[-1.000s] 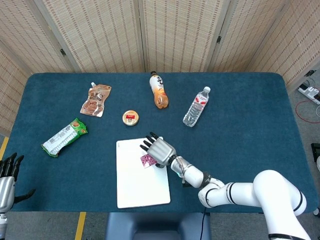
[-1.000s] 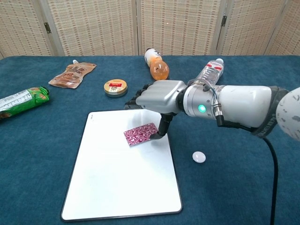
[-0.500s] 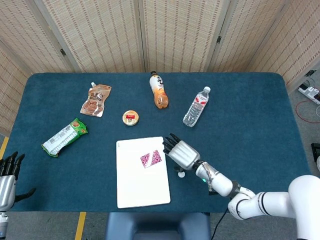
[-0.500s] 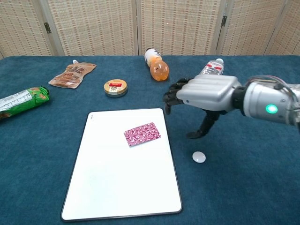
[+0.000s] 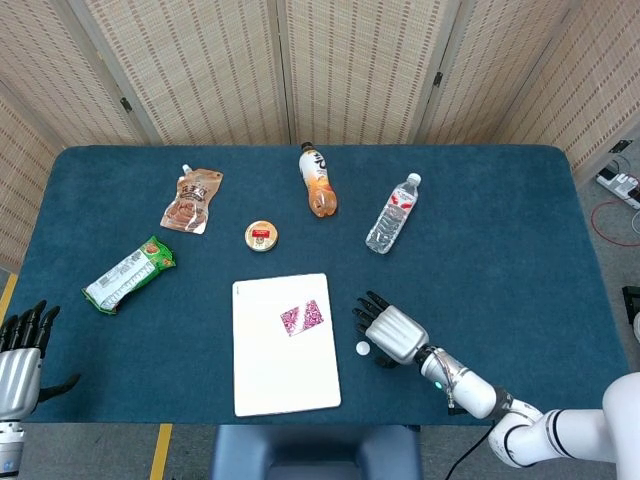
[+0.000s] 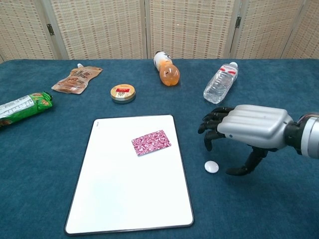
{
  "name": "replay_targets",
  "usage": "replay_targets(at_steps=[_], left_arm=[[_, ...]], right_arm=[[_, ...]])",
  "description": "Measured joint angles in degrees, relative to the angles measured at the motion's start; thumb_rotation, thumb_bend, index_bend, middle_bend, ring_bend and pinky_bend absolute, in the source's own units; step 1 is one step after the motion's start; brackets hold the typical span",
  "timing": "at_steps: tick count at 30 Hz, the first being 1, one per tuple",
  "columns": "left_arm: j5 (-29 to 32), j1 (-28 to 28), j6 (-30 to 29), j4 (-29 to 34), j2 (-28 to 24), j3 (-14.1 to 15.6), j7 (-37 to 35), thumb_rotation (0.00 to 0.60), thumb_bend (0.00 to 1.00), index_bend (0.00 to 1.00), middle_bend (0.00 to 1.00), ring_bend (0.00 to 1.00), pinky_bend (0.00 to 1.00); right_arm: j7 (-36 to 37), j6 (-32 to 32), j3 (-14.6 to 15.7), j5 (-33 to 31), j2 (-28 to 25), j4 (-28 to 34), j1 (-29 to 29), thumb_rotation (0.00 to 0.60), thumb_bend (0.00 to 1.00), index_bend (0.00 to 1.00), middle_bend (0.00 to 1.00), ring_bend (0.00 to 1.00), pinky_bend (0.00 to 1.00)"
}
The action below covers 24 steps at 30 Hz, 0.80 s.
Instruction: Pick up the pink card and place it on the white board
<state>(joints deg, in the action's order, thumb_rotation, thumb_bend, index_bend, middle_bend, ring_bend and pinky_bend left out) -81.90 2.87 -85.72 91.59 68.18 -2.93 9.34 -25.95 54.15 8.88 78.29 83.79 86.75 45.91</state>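
The pink patterned card (image 5: 302, 318) (image 6: 151, 142) lies flat on the white board (image 5: 280, 375) (image 6: 124, 199), near its upper right part, with nothing touching it. My right hand (image 5: 390, 333) (image 6: 246, 128) is down at the blue cloth to the right of the board, apart from the card, fingers spread and holding nothing. My left hand (image 5: 20, 350) shows at the lower left edge of the head view, off the table, fingers apart and empty.
A small white disc (image 5: 362, 349) (image 6: 212, 167) lies beside my right hand. Further back are a clear water bottle (image 5: 392, 214), an orange drink bottle (image 5: 318, 181), a round tin (image 5: 261, 236), a brown pouch (image 5: 192, 201) and a green snack packet (image 5: 128, 274).
My right hand let go of the card on the board and drew back to the right and toward me. The card stayed in place. The left hand barely moved.
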Motion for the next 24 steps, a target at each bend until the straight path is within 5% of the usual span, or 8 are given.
replay_targets(at_steps=[24], left_arm=[[0.18, -0.63, -0.35, -0.68, -0.07, 0.24, -1.29, 0.600, 0.13, 0.00, 0.00, 0.00, 0.00]], right_arm=[[1.58, -2.54, -3.06, 4.29, 4.98, -6.29, -2.41, 0.436, 0.32, 0.40, 0.18, 0.01, 0.00]])
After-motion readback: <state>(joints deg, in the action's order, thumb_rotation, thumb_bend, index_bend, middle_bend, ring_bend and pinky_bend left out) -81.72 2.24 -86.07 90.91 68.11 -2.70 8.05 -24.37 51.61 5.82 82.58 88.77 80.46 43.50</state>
